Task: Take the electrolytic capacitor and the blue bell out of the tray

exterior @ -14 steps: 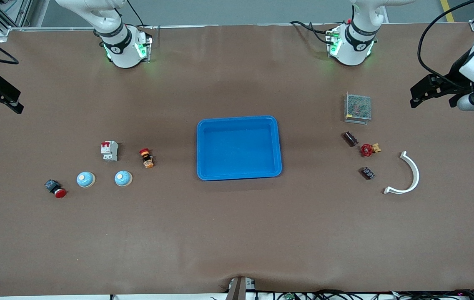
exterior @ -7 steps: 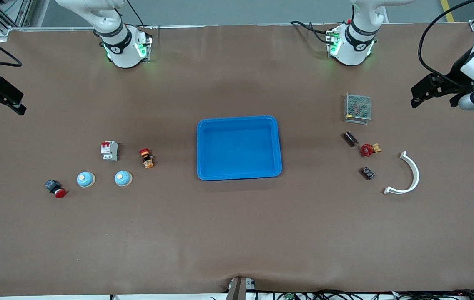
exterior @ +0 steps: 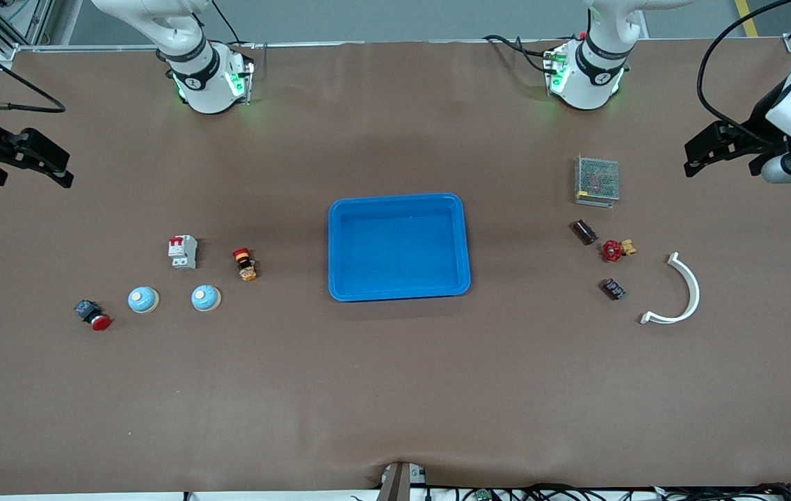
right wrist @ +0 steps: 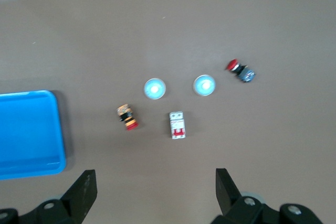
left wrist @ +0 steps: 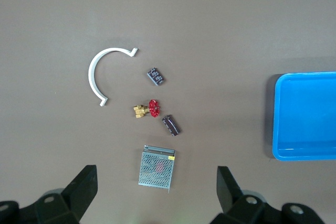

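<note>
Two bells sit side by side toward the right arm's end of the table: one bell (exterior: 142, 300) nearer that end, the other bell (exterior: 205, 298) closer to the blue tray (exterior: 398, 202). Slightly farther from the front camera than the bells are a white breaker (exterior: 183, 251) and an orange-and-red button (exterior: 245, 264); a red-capped switch (exterior: 92, 314) lies beside the first bell. The tray holds nothing and sits mid-table.

Toward the left arm's end, a dark capacitor (exterior: 584, 232) lies just beside a red valve (exterior: 616, 250), with a second capacitor (exterior: 613, 289) nearer the camera and a mesh-topped box (exterior: 597, 180) farther from it. A white curved bracket (exterior: 679, 291) lies close to the valve (its open side faces the capacitors).

The left gripper (exterior: 701, 154) hangs above the table edge at its own end, fingers (left wrist: 81, 190) spread wide and gripping nothing. The right gripper (exterior: 37, 163) hangs over its end likewise, fingers (right wrist: 81, 190) apart and bare.
</note>
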Action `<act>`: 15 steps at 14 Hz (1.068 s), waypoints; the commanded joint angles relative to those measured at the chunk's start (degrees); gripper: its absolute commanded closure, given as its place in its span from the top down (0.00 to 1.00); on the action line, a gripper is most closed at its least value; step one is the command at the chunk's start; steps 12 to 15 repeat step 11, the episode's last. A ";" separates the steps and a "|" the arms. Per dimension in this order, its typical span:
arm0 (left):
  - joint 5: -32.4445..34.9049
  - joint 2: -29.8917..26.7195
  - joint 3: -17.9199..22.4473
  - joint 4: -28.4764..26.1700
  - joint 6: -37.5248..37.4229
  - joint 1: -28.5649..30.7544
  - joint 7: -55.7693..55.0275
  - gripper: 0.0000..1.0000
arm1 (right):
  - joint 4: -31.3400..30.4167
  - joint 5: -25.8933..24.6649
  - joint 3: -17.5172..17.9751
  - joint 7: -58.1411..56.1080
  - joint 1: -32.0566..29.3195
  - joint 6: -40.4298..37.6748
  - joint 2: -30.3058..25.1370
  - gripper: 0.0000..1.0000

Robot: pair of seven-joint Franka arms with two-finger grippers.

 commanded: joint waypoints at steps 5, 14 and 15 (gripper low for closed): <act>-0.01 -0.45 -0.35 0.56 -1.36 0.07 -0.43 1.00 | 0.58 3.84 -0.16 0.85 -1.16 -2.00 0.83 1.00; -0.01 -0.27 -0.08 1.08 -2.24 0.25 -0.52 1.00 | 0.49 1.56 -0.16 -1.08 -1.33 -1.91 0.83 1.00; -0.01 -0.27 -0.08 1.08 -2.24 0.25 -0.52 1.00 | 0.49 1.56 -0.16 -1.08 -1.33 -1.91 0.83 1.00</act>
